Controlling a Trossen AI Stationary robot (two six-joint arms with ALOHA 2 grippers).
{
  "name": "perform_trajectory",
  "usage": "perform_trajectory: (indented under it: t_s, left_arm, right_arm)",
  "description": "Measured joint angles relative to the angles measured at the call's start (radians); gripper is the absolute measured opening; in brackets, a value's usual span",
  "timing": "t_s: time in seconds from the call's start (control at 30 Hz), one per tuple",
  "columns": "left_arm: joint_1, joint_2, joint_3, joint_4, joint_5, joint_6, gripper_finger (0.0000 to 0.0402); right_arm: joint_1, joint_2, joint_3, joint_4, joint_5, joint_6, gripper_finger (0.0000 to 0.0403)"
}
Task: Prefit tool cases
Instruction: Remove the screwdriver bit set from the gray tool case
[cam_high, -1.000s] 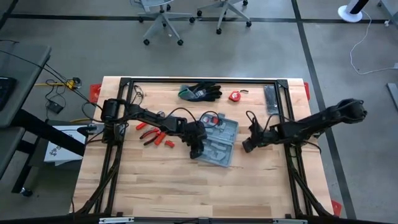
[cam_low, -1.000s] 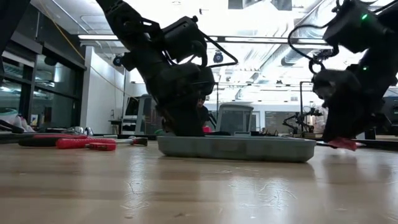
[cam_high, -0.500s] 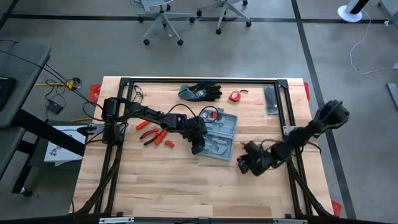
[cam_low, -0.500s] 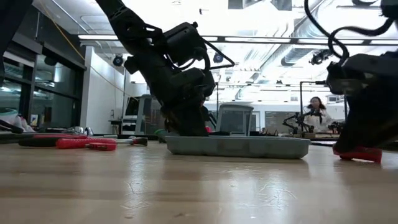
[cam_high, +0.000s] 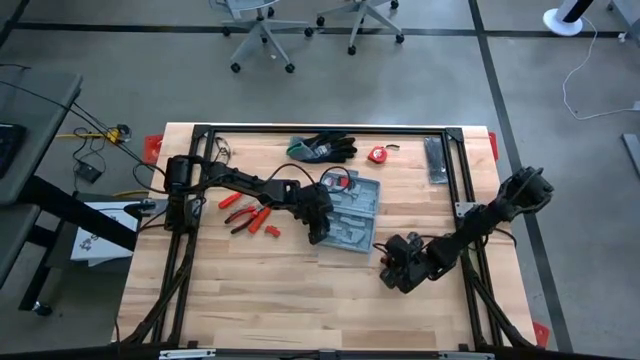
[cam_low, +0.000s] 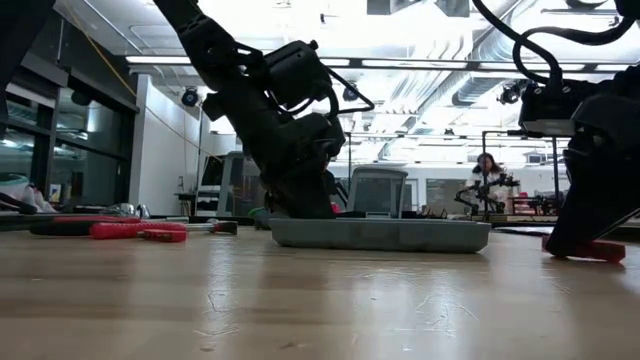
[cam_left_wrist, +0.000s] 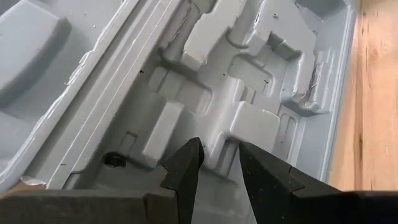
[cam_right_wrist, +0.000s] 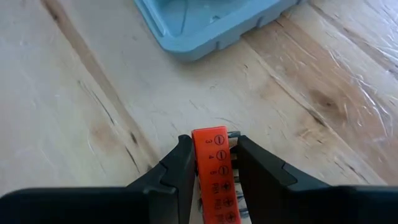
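High view: we see the left gripper (cam_high: 318, 232) reaching onto the open tool case (cam_high: 350, 214); the right gripper (cam_high: 385, 272) is low, just beside its corner.
Left wrist view: jaws narrow, over moulded recesses (cam_left_wrist: 249, 81), gripping nothing.
Right wrist view: we see fingers (cam_right_wrist: 180, 168) clamping an orange bit holder (cam_right_wrist: 214, 171).

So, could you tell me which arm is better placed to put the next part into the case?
The right, probably: its end effector already grips an orange plastic bit holder, beside the open grey-blue plastic tool case. The left end effector is inside the case, holding nothing visible.
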Motion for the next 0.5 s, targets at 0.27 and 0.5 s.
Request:
perform_trajectory:
  t_s: [0.27,0.5]
  left_arm:
    - [0.000,0.000,0.000,0.000,0.000,0.000,0.0115]
    - [-0.002,0.000,0.000,0.000,-0.002,0.000,0.0115]
  right_arm:
    - [-0.001,0.000,0.000,-0.041,0.122,0.029,0.0104]
    - [0.000,0.000,0.000,-0.039,0.088,0.027,0.0104]
